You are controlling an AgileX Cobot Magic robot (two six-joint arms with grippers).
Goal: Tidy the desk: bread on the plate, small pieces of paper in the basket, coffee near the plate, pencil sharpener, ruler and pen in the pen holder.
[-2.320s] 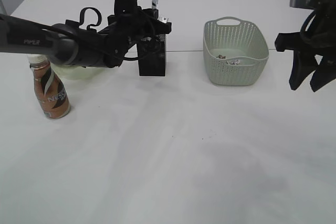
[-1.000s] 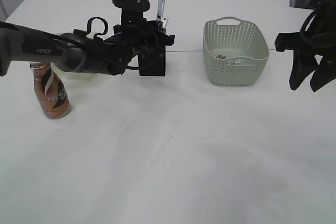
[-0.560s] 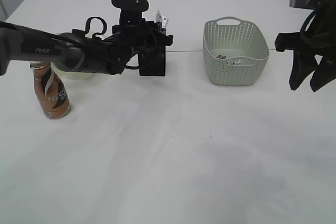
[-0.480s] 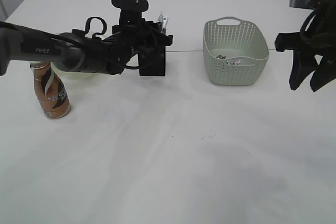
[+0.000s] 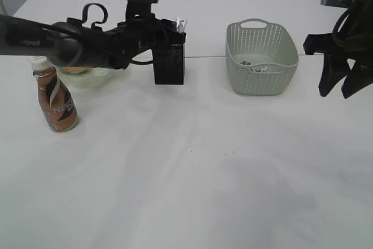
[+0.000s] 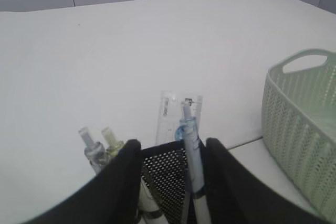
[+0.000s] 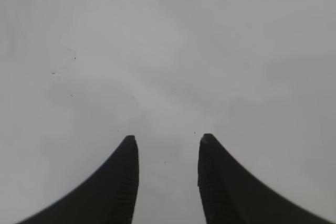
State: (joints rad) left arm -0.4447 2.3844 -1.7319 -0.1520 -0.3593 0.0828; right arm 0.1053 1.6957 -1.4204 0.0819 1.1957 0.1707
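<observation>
Black mesh metal, the square pen holder [image 6: 168,182] now keeps the clear plastic ruler [image 6: 177,116] and a pale blue pen [image 6: 190,150] upright inside it, where a second ago your left gripper [image 6: 170,153] was pinched over them; its jaws have since parted and nothing is between them. You can judge that drop done. Your right gripper [image 7: 165,153] hangs apart and empty over the white desk [image 5: 192,161]. Paper scraps [image 5: 254,65] lie in the sage-green perforated basket [image 5: 260,56], and the brown coffee bottle [image 5: 54,98] stands just beside the pale green glass plate [image 5: 87,77].

Even, bright light — soft shadows, slight blur.
</observation>
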